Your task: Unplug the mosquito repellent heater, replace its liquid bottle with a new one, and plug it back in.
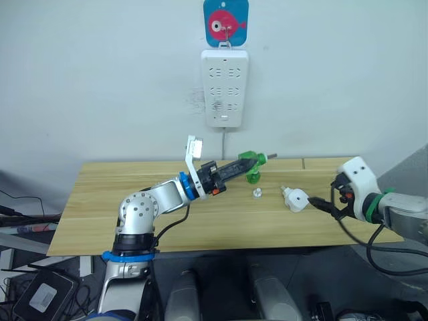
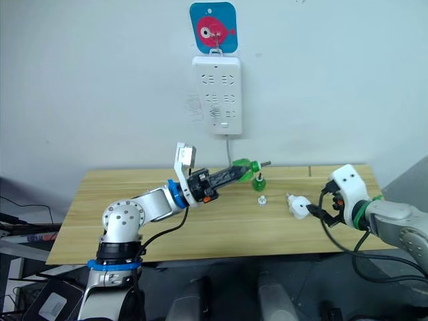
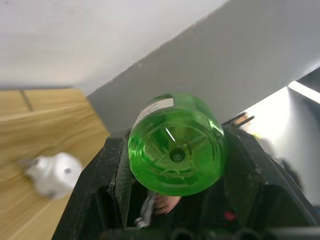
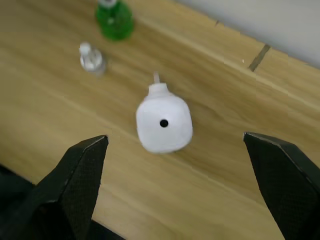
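Between the left gripper's closed fingers a green bottle lies sideways above the worktop's far edge, its long axis horizontal and its bare dark wick toward the right edge. Below it another green bottle stands on the wood, a small white cap just beside. Near the right edge the right gripper hangs open and empty, the unplugged white heater lying straight ahead between its fingers; this arm is clearly nearer.
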You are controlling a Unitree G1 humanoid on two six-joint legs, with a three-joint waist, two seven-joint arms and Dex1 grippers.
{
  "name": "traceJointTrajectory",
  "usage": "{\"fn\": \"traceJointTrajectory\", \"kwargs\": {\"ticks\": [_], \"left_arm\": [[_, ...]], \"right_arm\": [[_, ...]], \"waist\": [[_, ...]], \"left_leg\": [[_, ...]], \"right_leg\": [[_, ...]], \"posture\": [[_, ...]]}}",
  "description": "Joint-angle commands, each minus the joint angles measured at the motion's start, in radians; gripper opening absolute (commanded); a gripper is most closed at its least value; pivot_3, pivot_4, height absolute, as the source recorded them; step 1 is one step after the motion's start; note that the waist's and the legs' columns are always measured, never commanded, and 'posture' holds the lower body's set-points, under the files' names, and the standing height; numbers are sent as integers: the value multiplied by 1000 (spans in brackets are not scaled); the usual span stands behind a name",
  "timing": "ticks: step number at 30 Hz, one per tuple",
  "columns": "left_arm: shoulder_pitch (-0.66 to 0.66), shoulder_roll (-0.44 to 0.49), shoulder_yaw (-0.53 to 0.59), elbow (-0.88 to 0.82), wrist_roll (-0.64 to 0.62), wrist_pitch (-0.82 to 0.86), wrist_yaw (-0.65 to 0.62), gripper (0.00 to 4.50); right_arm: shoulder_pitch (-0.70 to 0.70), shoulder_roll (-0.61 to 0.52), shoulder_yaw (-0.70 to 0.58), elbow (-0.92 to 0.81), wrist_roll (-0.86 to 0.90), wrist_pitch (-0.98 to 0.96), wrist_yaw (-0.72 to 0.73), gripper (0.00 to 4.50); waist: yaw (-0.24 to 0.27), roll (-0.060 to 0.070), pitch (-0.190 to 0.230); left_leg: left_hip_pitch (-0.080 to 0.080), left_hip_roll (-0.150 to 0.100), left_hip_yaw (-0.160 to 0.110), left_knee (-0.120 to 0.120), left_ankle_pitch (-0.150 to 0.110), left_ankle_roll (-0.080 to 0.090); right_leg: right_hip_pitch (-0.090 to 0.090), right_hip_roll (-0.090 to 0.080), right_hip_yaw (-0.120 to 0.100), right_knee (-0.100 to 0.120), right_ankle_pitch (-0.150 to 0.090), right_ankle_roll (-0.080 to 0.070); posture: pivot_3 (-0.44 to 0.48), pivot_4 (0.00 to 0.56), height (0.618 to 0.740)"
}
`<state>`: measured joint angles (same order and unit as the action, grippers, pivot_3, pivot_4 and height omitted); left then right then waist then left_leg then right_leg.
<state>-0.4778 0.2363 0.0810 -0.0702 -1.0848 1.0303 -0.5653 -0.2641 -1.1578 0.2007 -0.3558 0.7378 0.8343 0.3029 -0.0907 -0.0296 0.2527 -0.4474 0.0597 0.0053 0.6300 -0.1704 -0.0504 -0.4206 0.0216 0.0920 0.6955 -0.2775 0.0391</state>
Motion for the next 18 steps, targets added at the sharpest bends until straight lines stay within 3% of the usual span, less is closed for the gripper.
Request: {"fn": "traceJointTrajectory", "kwargs": {"ticks": [1, 7, 18], "left_arm": [[20, 25, -49, -53, 78, -82, -91, 2230], [48, 11, -77, -58, 144, -153, -127, 2230], [112, 30, -70, -119, 177, -190, -146, 2230]], "right_arm": [[-126, 20, 124, 41, -158, 92, 90, 4500], [-346, 176, 224, 264, -233, 283, 225, 4500], [-511, 361, 332, 602, -469, 209, 390, 4500]], "waist": [[0, 0, 0], [4, -1, 1], [10, -1, 1]], "left_leg": [[0, 0, 0, 0, 0, 0], [-1, 0, 0, 0, 0, 0], [-1, 0, 0, 0, 0, 0]], "right_leg": [[0, 0, 0, 0, 0, 0], [0, 0, 0, -1, 0, 0], [0, 0, 0, -2, 0, 0]], "posture": [[-163, 246, 740], [-129, 250, 740], [-43, 252, 740]]}}
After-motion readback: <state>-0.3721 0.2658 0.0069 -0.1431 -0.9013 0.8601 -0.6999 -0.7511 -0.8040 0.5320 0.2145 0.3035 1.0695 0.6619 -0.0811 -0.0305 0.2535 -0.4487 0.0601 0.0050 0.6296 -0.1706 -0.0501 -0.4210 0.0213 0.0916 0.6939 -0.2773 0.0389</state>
